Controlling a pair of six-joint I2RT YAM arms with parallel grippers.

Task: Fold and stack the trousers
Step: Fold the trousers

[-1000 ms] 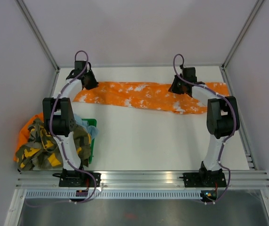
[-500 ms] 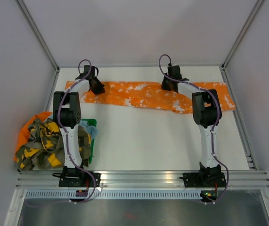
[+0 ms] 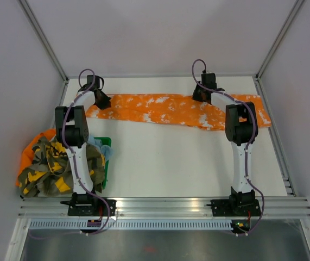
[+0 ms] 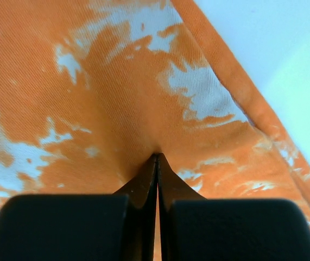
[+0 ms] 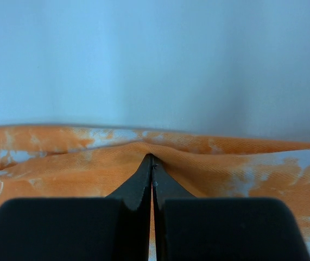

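Now left tool and right tool both press on orange trousers.

We find the top view fixed high above the near edge, looking down over the whole table. Each wrist view sits very close. The one behind the left claw looks steeply down onto the orange trousers. The one behind the right claw looks more level, toward the far wall. All three views share that cloth along the table's far side.
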